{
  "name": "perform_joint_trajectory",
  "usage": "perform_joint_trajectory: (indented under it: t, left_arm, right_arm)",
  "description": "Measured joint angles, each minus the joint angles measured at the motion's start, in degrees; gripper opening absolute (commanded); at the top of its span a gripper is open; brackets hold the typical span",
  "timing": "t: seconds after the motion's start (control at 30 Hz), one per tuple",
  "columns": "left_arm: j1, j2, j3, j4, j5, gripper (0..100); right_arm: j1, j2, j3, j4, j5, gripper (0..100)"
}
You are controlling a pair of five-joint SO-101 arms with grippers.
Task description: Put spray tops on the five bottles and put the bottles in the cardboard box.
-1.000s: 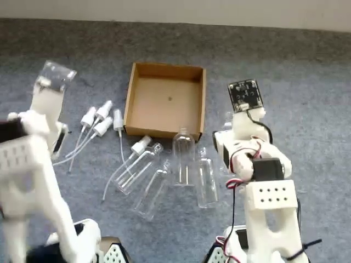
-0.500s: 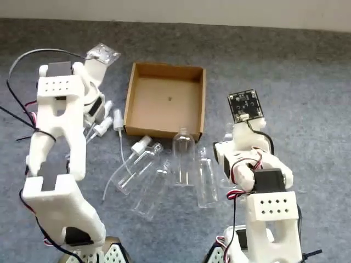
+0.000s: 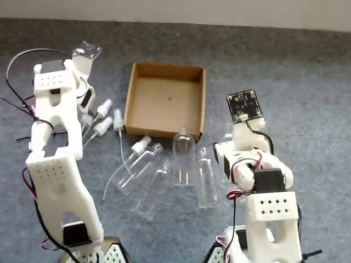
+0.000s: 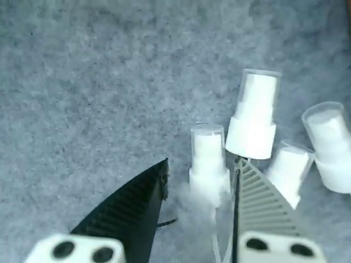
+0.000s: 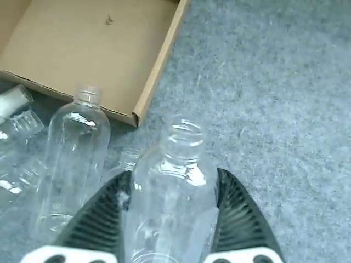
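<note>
Several white spray tops with thin tubes lie left of the cardboard box. My left gripper stands open over them, one spray top between its fingers, others just beyond. In the high view the left gripper is at the cluster's left side. My right gripper is shut on an upright clear bottle without a top, right of the box's near corner. Clear bottles lie in front of the box.
The open box floor is bare. One more spray top lies by a bottle near the box front. Grey carpet stretches free to the right of the right arm and behind the box.
The left arm has swung from the left edge in over the spray tops and lowered its gripper among them. The right arm has barely shifted, still holding its bottle.
</note>
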State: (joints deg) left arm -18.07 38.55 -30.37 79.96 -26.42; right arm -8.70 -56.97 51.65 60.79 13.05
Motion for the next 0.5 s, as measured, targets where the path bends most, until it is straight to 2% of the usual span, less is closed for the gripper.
perform_joint_trajectory:
  t: [0.17,0.37,0.5]
  left_arm:
    - [-0.4,5.7,-2.8,-0.1,0.1,18]
    - [-0.3,11.3,-8.3,0.1,0.3,3]
    - [0.1,12.8,-11.4,0.1,0.3,2]
  right_arm:
    - [0.0,-0.2,0.0,0.0,0.0,0.4]
    - [0.0,-0.2,0.0,0.0,0.0,0.4]
    - [0.0,-0.2,0.0,0.0,0.0,0.4]
